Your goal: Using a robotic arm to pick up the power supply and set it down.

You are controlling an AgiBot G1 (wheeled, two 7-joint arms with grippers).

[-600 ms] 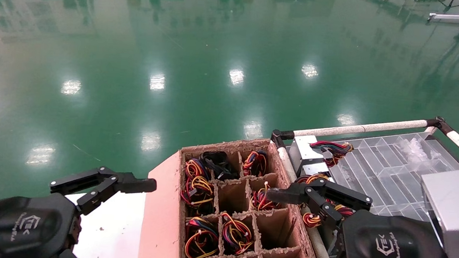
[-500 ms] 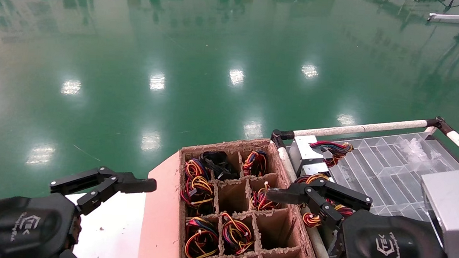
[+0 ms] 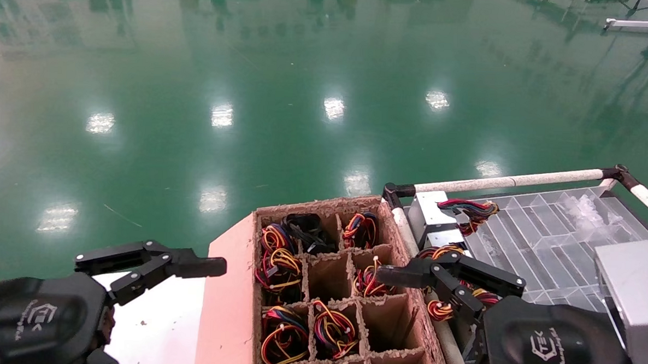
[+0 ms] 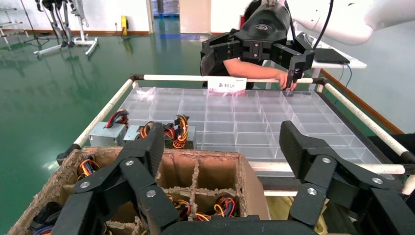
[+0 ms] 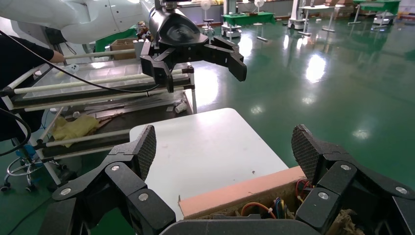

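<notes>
A brown cardboard divider box (image 3: 394,322) holds power supplies in several cells, and only their red, yellow and black wire bundles (image 3: 333,330) show. Three more power supplies (image 3: 427,211) lie on the clear tray's near-left corner, seen in the left wrist view as silver boxes (image 4: 108,133). My left gripper (image 3: 151,260) hovers open left of the cardboard box, over the white table; its own view (image 4: 222,144) looks across the box. My right gripper (image 3: 451,279) hangs open over the box's right wall (image 5: 225,147). Neither holds anything.
A clear compartment tray (image 3: 546,235) in a white pipe frame (image 3: 510,181) sits right of the box. Another silver box (image 3: 633,297) stands at the far right. The white table (image 5: 205,147) lies left of the box. A person's arm (image 4: 254,73) rests on the tray's far rail.
My left gripper has begun to close slightly but has not moved. The right arm has not moved.
</notes>
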